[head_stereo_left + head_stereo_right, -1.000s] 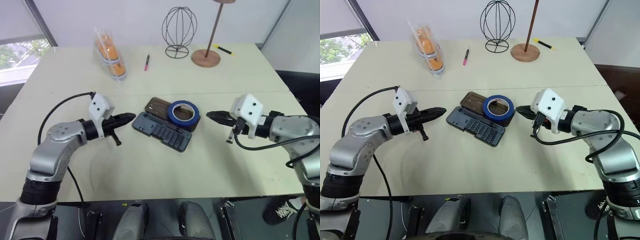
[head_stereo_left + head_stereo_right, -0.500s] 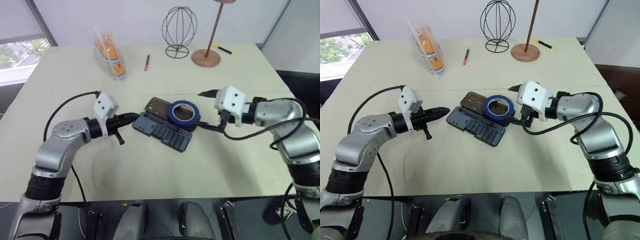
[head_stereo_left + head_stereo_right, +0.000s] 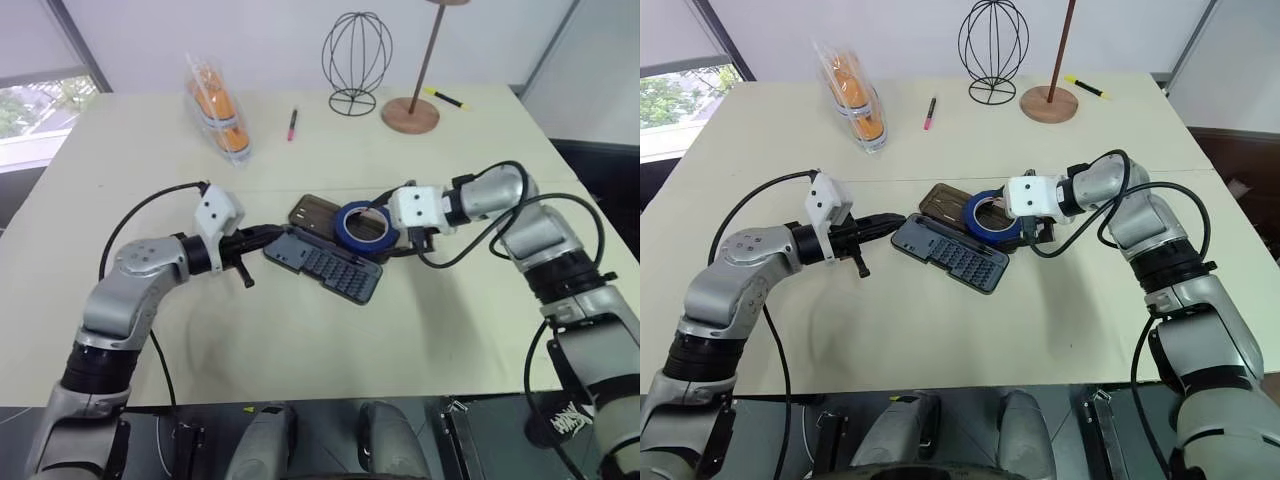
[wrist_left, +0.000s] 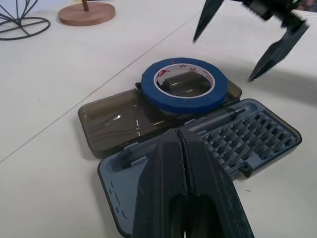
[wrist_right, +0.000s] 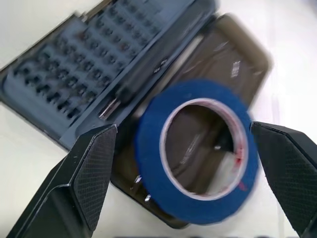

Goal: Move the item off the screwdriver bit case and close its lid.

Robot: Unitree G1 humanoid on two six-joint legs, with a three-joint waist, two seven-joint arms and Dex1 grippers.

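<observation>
The blue tape roll [image 5: 195, 151] lay on the open lid [image 4: 119, 121], between the right claw's [image 5: 185, 163] wide-spread fingers, untouched.

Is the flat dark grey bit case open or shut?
Open: the dark grey bit case shows its bits, its smoky-brown translucent lid lying flat under the blue tape roll.

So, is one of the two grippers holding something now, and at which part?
Nothing is held. The right gripper is open, its fingers on either side of the blue tape roll without touching it. The left gripper is shut and empty.
</observation>
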